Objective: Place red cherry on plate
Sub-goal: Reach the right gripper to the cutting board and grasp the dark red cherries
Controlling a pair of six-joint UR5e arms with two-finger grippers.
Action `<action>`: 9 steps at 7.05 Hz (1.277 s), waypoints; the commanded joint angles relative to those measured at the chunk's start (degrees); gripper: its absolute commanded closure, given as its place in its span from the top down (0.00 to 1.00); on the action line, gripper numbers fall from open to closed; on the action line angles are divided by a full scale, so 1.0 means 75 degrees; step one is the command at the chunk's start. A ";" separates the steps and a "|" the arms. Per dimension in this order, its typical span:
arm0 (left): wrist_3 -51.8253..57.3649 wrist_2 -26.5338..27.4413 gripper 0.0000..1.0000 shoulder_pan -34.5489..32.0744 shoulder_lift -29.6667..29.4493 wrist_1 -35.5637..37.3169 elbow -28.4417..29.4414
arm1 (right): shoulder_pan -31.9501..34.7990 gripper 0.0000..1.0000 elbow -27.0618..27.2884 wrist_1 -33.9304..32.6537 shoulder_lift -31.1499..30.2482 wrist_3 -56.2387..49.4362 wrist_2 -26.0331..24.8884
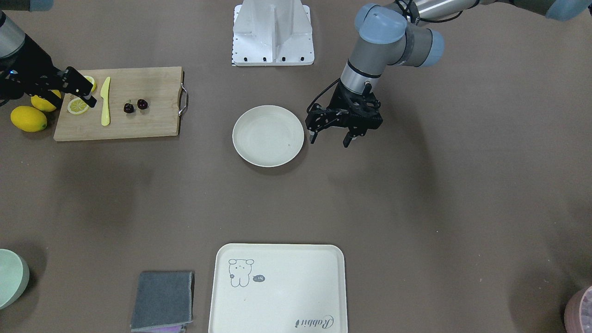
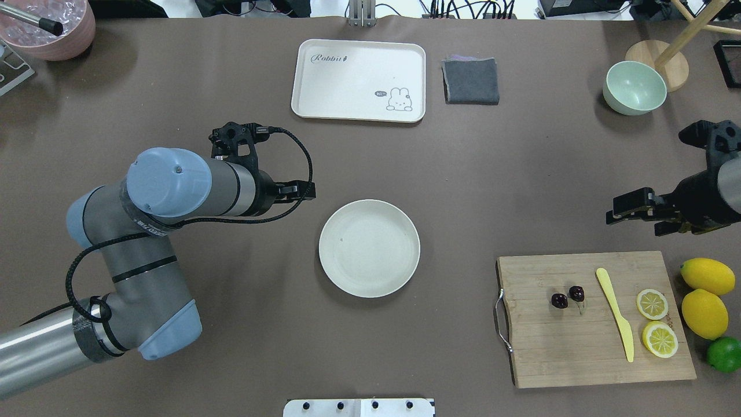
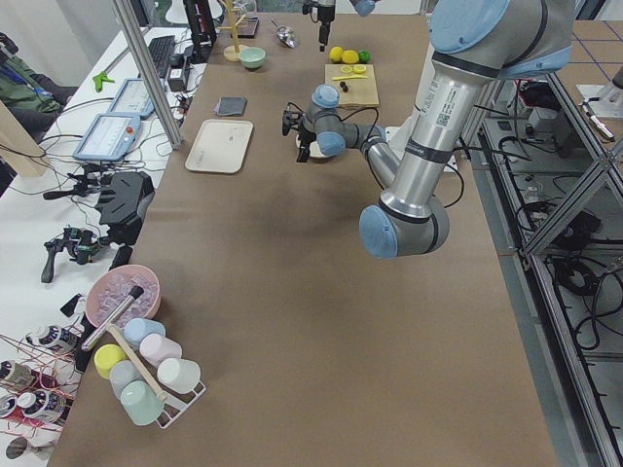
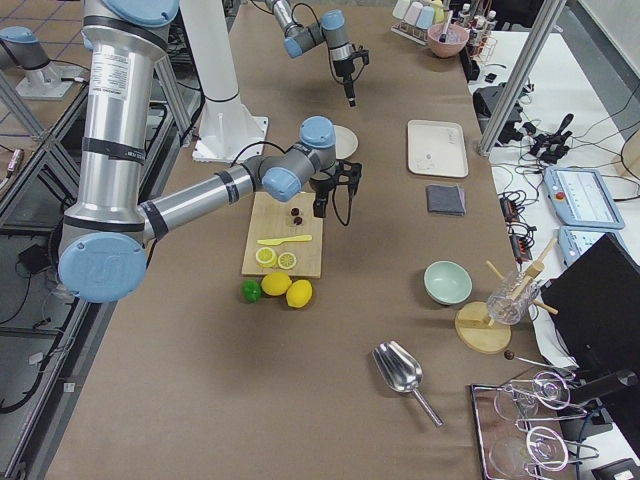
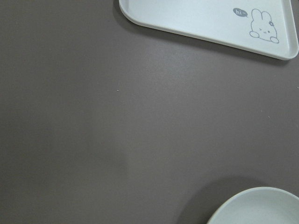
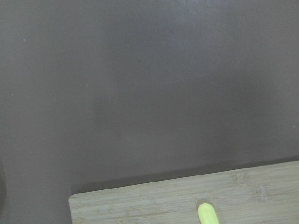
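Observation:
The red cherry (image 2: 560,300), two dark glossy fruits on one stem, lies on the wooden cutting board (image 2: 579,353) to the left of a yellow knife (image 2: 616,313); it also shows as the cherry (image 1: 129,107) in the front view. The round cream plate (image 2: 369,248) sits bare at the table's middle. My right gripper (image 2: 634,215) hangs open and holds nothing, above the board's far edge near the lemon slices and well to the right of the cherry. My left gripper (image 1: 330,138) stands open just beside the plate (image 1: 268,135), holding nothing.
Two lemon slices (image 2: 652,304) share the board; two whole lemons (image 2: 704,313) and a lime (image 2: 725,354) lie off its right end. A rabbit tray (image 2: 359,75), grey cloth (image 2: 470,80) and green bowl (image 2: 634,87) sit at the far side.

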 commanded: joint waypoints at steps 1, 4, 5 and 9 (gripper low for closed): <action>0.0004 0.0040 0.98 -0.0019 0.0124 -0.0031 0.0069 | -0.1401 1.00 -0.0006 0.0275 -0.0037 0.1825 -0.1395; 0.0028 0.0028 0.98 0.0040 0.0125 -0.0067 0.0269 | -0.2799 1.00 -0.0168 0.0429 -0.0049 0.3145 -0.2699; 0.0028 0.0028 0.98 0.0051 0.0125 -0.0067 0.0281 | -0.2860 1.00 -0.0425 0.0441 -0.0038 0.3122 -0.2714; 0.0028 0.0028 0.98 0.0051 0.0125 -0.0067 0.0327 | -0.2977 0.79 -0.0498 0.0441 -0.0026 0.3122 -0.2702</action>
